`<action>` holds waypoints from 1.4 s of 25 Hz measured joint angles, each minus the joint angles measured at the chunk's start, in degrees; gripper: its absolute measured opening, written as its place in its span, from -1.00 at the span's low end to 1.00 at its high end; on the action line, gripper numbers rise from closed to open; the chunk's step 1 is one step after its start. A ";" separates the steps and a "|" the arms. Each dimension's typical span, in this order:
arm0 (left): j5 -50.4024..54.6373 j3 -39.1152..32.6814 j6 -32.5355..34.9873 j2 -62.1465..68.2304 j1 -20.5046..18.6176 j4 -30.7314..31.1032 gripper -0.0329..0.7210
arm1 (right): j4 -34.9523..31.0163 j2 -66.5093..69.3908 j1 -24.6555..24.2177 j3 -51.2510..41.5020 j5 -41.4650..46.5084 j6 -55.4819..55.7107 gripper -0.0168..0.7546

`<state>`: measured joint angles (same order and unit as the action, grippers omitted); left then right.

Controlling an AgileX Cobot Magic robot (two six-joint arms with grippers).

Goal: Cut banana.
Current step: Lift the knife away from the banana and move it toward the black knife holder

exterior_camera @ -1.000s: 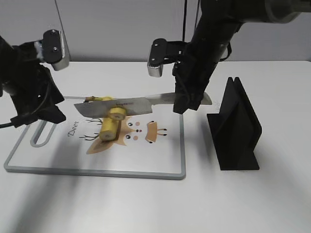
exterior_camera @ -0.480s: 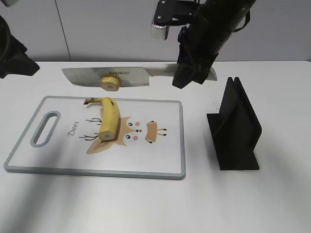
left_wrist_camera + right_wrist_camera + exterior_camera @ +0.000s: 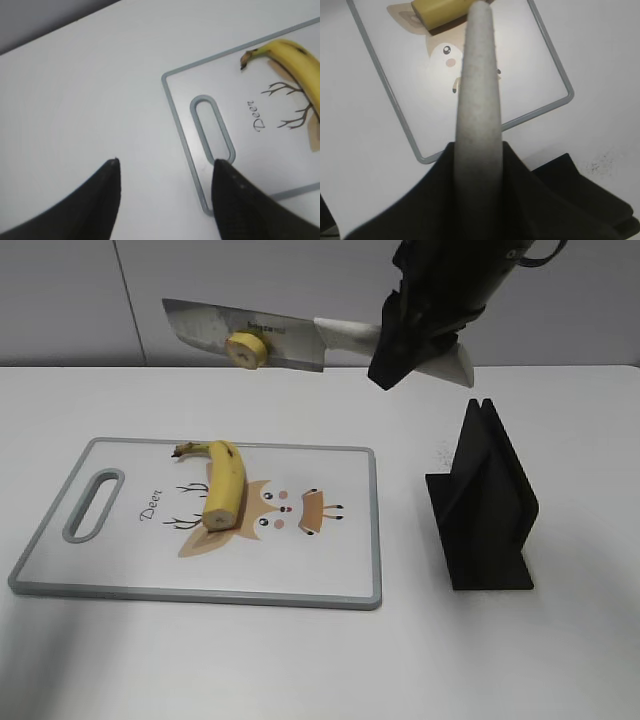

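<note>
The banana (image 3: 224, 485) lies on the white cutting board (image 3: 330, 570), dark stem at the far end, flat cut end toward me. It also shows in the left wrist view (image 3: 295, 60) and its cut end in the right wrist view (image 3: 440, 14). My right gripper (image 3: 405, 335) is shut on the knife's pale handle (image 3: 477, 100) and holds the knife (image 3: 250, 335) high above the table, blade pointing left. A small round slice (image 3: 246, 348) sticks to the blade. My left gripper (image 3: 165, 172) is open and empty, over the table left of the board's handle slot (image 3: 212, 130); it is out of the exterior view.
A black knife stand (image 3: 485, 505) stands on the table right of the board; its edge also shows in the right wrist view (image 3: 585, 195). The board has a deer print (image 3: 290, 510). A grey wall rises behind the white table.
My right gripper has lifted the knife from the board to high above it, with the cut slice stuck to the blade. My left arm has drawn back to the left, out of the exterior view.
</note>
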<state>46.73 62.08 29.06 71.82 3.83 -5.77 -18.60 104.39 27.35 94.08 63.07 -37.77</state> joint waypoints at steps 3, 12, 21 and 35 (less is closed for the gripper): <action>5.46 0.00 -6.76 -2.27 0.00 4.16 0.55 | 0.23 -1.50 0.00 -0.04 1.36 5.46 -0.52; 15.08 0.00 -14.13 -9.80 0.00 6.66 0.54 | 0.23 -11.57 0.00 -8.11 -2.29 22.03 -0.52; 14.99 -1.86 -15.28 -19.90 0.00 6.60 0.53 | 0.23 -20.95 0.00 -21.70 -8.33 32.89 -0.52; 16.24 -24.81 -17.84 -47.52 0.00 6.30 0.48 | 6.41 -32.61 0.00 -33.69 -12.24 49.30 -0.52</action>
<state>62.97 37.27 11.22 24.30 3.83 0.53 -12.19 71.78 27.35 60.39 50.83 11.54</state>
